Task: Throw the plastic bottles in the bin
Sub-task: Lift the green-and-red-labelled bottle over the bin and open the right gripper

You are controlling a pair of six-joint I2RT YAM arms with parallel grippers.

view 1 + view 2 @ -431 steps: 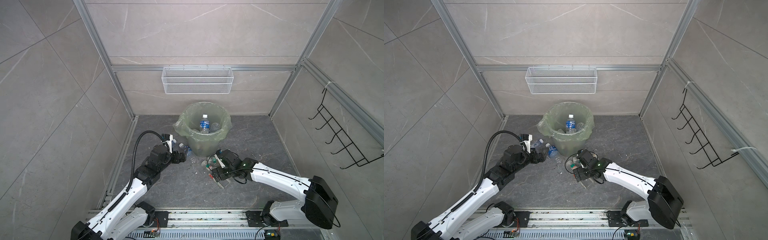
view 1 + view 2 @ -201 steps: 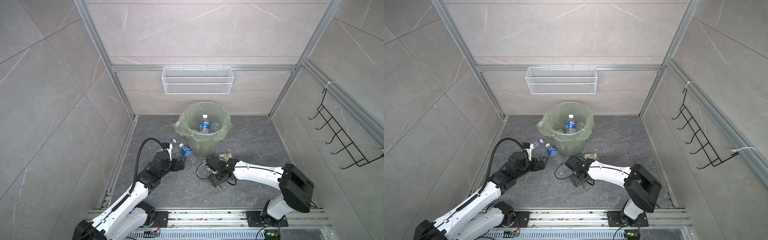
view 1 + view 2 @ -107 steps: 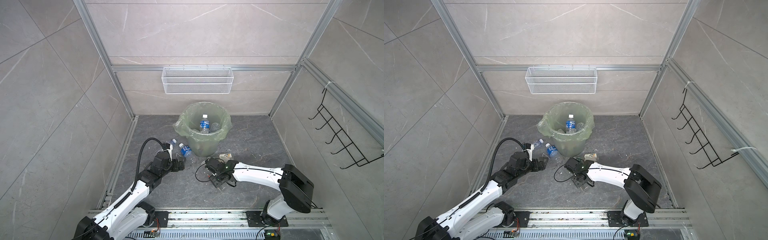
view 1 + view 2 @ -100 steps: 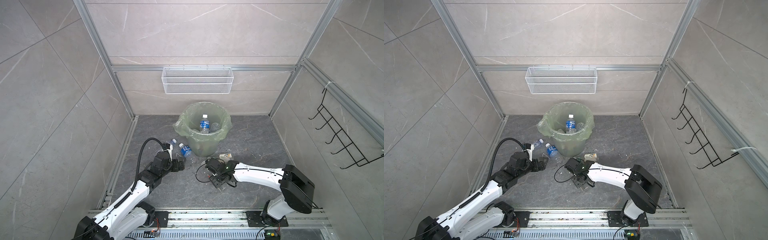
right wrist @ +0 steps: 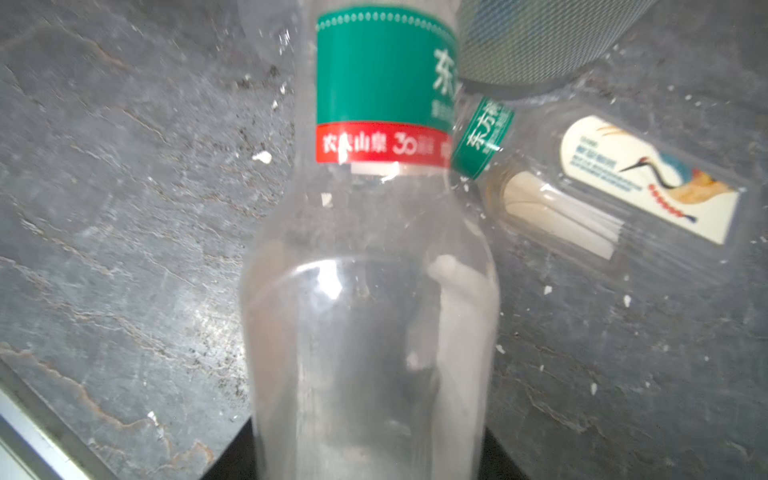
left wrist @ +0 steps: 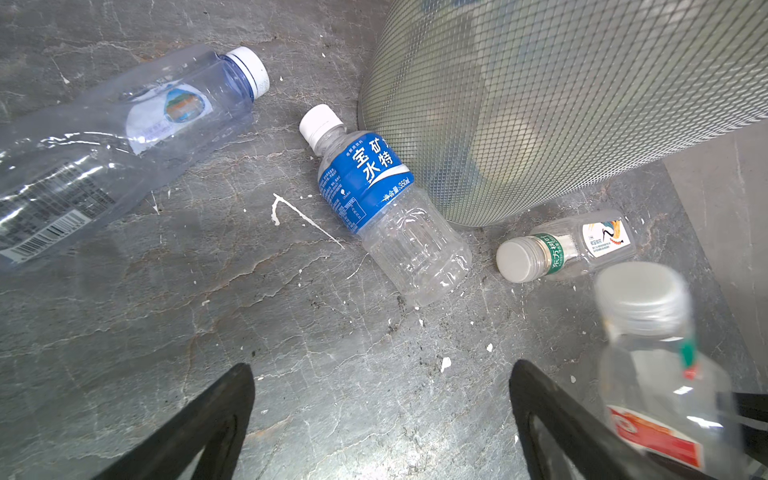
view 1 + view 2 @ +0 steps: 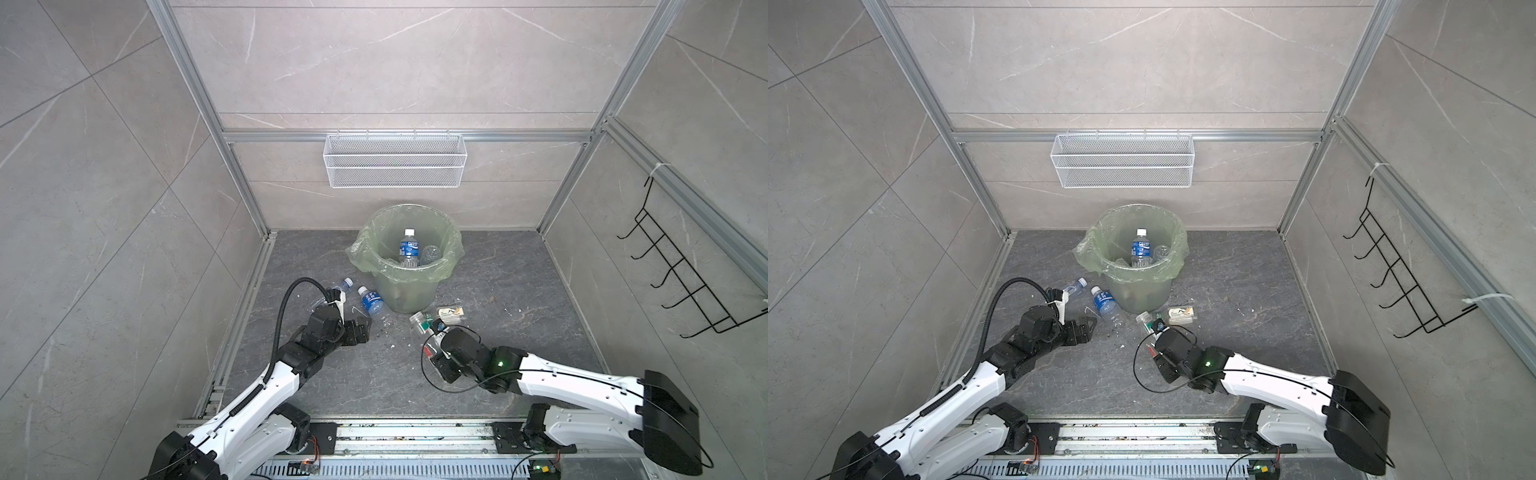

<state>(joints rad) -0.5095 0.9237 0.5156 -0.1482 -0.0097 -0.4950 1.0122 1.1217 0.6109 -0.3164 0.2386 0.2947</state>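
**Two grippers among plastic bottles at the foot of the bin.**

The right gripper (image 7: 433,352) is clamped on the base of a clear green-and-red-label bottle (image 5: 370,249), whose white cap points away from the wrist toward the bin (image 7: 405,286). Just past it a small beige-label bottle (image 5: 623,187) lies on its side beside the bin's foot. The left gripper (image 6: 380,415) hangs low over the grey floor (image 6: 291,332), jaws spread wide with nothing between them. Ahead of its fingertips a blue-label bottle (image 6: 374,195) lies just beside the bin, and farther from the bin lies a larger clear bottle (image 6: 124,137). Inside the bin a second blue-label bottle (image 7: 408,247) stands upright.
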